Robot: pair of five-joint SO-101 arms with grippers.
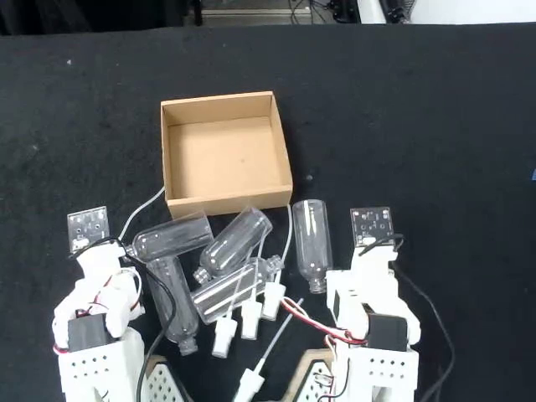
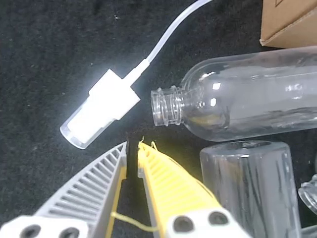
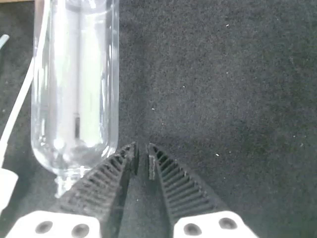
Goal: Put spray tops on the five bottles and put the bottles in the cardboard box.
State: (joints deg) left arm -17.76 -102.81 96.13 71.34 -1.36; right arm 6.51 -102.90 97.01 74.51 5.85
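Both tools are seen clenched on nothing above the black counter [image 1: 435, 117]. The left tool [image 2: 133, 148] has its tips pressed together, and the right tool [image 3: 141, 154] has a mere slit between its tips.

Just ahead of the left tool a spray top [image 2: 101, 115] lies on its side, its tube trailing away. A bottle [image 2: 247, 99] lies with its open neck just beside the top. A lone bottle [image 3: 74, 79] lies lengthwise ahead of the right tool, to one side, its neck end near the tips.

The bottles [image 1: 236, 241] are judged light, stiff and slick (clear plastic, apt to roll), so each would best be gripped across the middle of the body. The tops are judged lighter and would best be taken by the white head, never by the limp tube.

The thread on the open neck is made out in the left wrist view. The high view supplies the count instead: five bottles lie loose, with tops scattered among them. No bottle is yet in the box [image 1: 219, 100], which sits beyond both tools.
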